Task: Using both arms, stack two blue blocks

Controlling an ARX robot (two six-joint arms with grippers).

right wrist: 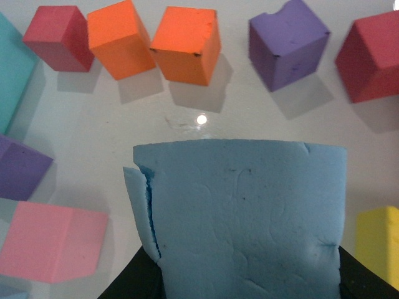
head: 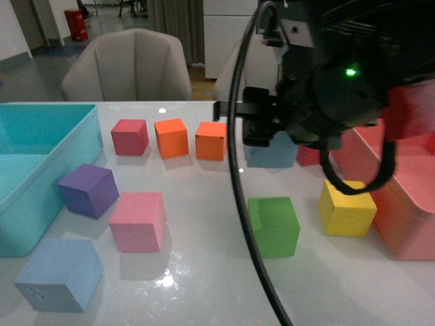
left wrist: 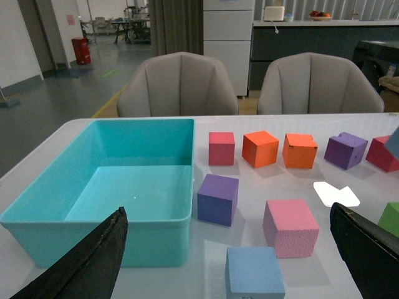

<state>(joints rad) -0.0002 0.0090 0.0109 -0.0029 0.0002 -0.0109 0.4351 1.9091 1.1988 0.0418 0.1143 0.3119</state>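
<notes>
Watching the front camera, I'm seeing the right arm (head: 340, 75) crowding the upper right of the picture. Its right fingers (right wrist: 134, 285) are pinching the first blue block (head: 272, 155) by two opposite faces, and the foam is showing creases and a split along one edge. That block is showing to the right of the two orange blocks (head: 171, 138) and behind the green block (head: 273, 226). It is riding well above the bench (head: 197, 204).

The second blue block (head: 60, 275) is sitting flat at the near left of the bench. It is lying just beside the turquoise bin (head: 20, 217), in front of the purple block (head: 88, 190) and the pink block (head: 138, 221).

Switching to the left wrist camera, I'm finding the left fingers (left wrist: 93, 261) spread wide and gripping nothing. They are hovering over the bench with the second blue block lying below and beyond them, apart from both.

A red block (head: 130, 136) is sitting at the left end of the orange row. A yellow block (head: 347, 208) is lying right of the green one, close to a pink bin (head: 408, 224) at the far right. The two blue blocks are sitting well apart, not yet stacked.
</notes>
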